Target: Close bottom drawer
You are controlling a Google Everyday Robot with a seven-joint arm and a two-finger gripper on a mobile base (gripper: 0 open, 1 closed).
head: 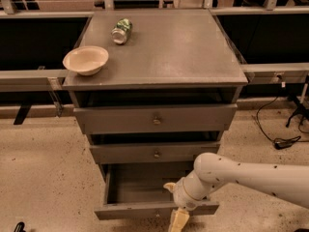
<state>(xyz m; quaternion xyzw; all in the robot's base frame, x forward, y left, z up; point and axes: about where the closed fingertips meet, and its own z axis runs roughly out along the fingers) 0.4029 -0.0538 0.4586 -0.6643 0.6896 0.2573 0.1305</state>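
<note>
The bottom drawer [145,210] is the slimmest of three grey fronts and is pulled out of the grey cabinet, showing its plain grey box [140,187]. My gripper [174,204] is at the right part of the drawer's front panel, on a white arm [241,175] coming in from the right. It is open. One yellowish finger [170,186] sits just inside the drawer, and the other [178,221] hangs in front of and below the panel. The drawer's knob is visible just left of the gripper.
The middle drawer [156,153] and top drawer [155,119] sit slightly ajar. A beige bowl [85,60] and a green can [121,31] lie on the cabinet top [183,52]. Cables [282,139] lie on the speckled floor at right. Dark rails run behind the cabinet.
</note>
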